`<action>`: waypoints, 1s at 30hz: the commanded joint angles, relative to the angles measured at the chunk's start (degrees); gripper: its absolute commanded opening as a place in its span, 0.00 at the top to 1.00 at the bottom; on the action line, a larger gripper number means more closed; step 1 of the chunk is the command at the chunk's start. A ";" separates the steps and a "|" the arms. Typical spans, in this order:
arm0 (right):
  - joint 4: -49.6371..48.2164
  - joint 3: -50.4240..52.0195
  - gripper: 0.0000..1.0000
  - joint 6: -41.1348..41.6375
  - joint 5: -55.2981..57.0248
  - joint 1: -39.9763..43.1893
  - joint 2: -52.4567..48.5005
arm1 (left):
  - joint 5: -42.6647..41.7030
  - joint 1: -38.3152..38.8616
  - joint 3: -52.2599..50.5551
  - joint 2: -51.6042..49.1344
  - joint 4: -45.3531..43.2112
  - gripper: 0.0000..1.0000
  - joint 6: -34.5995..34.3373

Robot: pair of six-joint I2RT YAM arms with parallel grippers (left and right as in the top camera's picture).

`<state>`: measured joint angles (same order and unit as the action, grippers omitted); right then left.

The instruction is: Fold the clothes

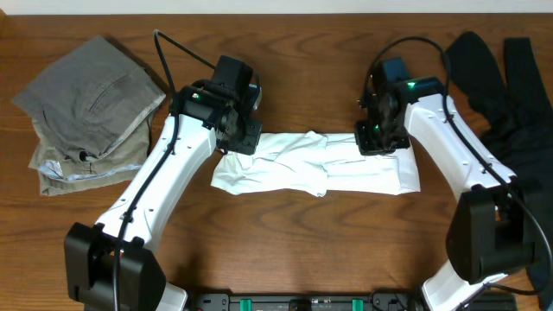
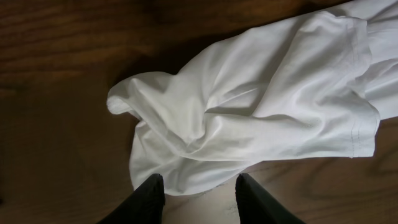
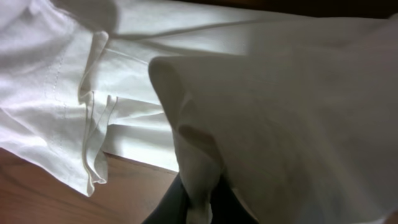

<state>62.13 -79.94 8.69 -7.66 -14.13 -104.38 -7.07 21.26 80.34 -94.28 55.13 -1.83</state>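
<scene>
- Nearest the robot, bare brown wooden tabletop (image 1: pixel 294 250) is seen between the bases of the two white arms.
- Beyond it, a white fabric T-shirt (image 1: pixel 320 168) is laid crumpled as a wide band across the middle of the tabletop, between the arms.
- The left gripper (image 2: pixel 199 180) is held well above the shirt's left end. Its black fingers (image 2: pixel 149 199) are spread, and the shirt's rumpled edge lies on the tabletop below them.
- The right gripper (image 3: pixel 199 208) is set at the shirt's far edge, toward its right end. Its dark fingers are drawn close together, and a fold of the white cloth is pinched between them, raised as a ridge above the flatter layers.
- A stitched hem is seen on the shirt in both wrist views.
- At the far left, folded grey trousers (image 1: pixel 86 82) are stacked on folded khaki trousers (image 1: pixel 73 168), well apart from the shirt.
- At the far right, a long black garment (image 1: pixel 492 69) is spread loosely beside the right arm.
</scene>
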 commanded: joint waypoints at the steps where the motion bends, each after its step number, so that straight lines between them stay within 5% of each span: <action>1: -0.17 -0.83 0.89 0.72 0.15 -1.81 -0.76 | 0.48 -0.13 0.24 0.74 0.22 0.60 -0.87; 23: -2.10 -0.83 0.76 0.68 -0.81 -5.42 -0.76 | 0.48 -0.13 0.24 0.74 0.33 0.60 -0.85; 30: -0.35 -0.85 0.78 0.72 8.41 -4.50 -0.74 | 0.50 -0.13 0.22 0.74 0.33 0.60 -0.85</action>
<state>60.99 -79.94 8.80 -4.34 -18.96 -104.88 -7.07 21.26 80.34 -94.28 55.22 -1.93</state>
